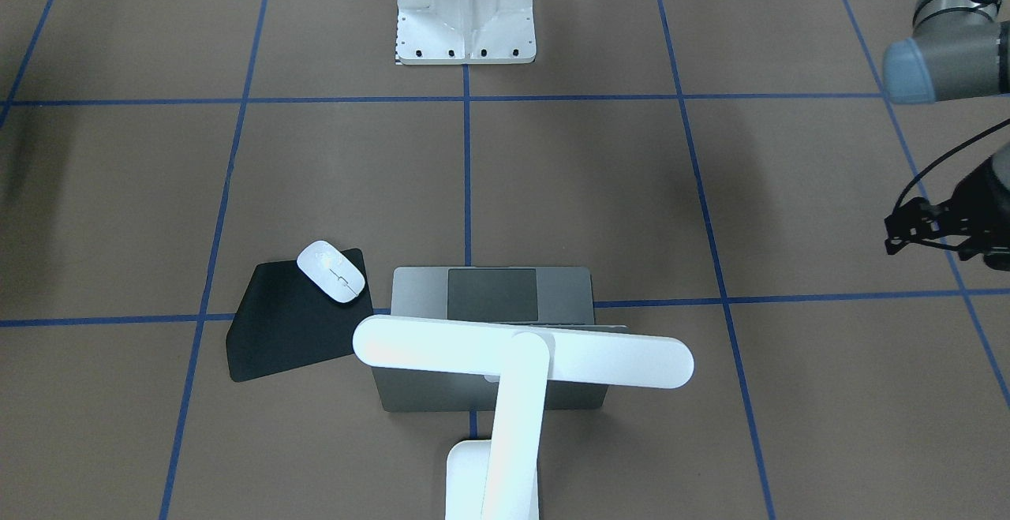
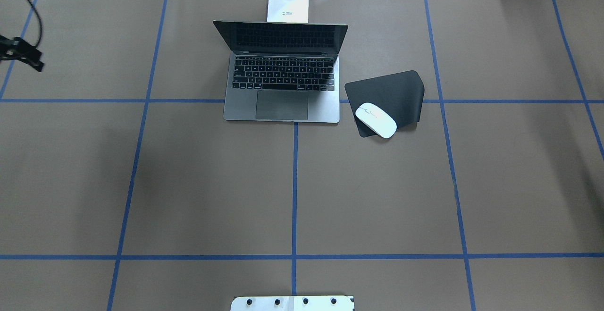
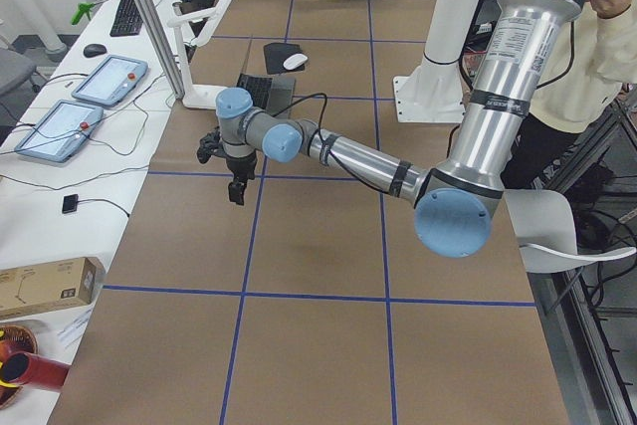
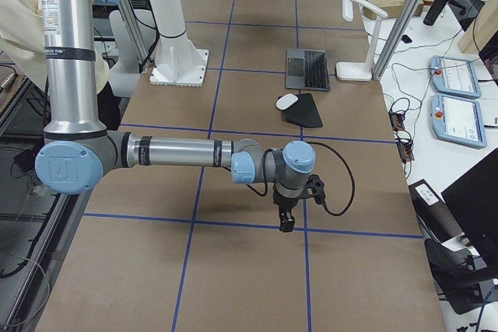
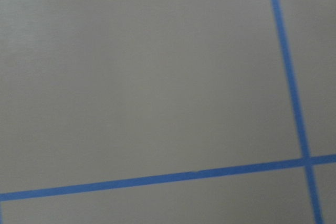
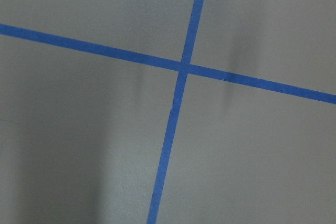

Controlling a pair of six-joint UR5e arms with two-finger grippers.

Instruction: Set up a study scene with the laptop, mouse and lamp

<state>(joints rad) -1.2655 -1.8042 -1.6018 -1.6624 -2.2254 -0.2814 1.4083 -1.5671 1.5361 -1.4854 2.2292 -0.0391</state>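
Note:
The space-grey laptop stands open at the far middle of the table, keys and trackpad toward me; it also shows in the front view. The white lamp stands behind it, its bar head over the screen and its base at the table's far edge. The white mouse lies on the near corner of a black mat right of the laptop. My left gripper hangs open and empty at the far left edge. My right gripper shows only in the right side view, over bare table; it is open and empty.
The white ribbed pedestal is bolted at the table's near middle edge. Blue tape lines grid the brown table. Tablets and cables lie on a side bench beyond the far edge.

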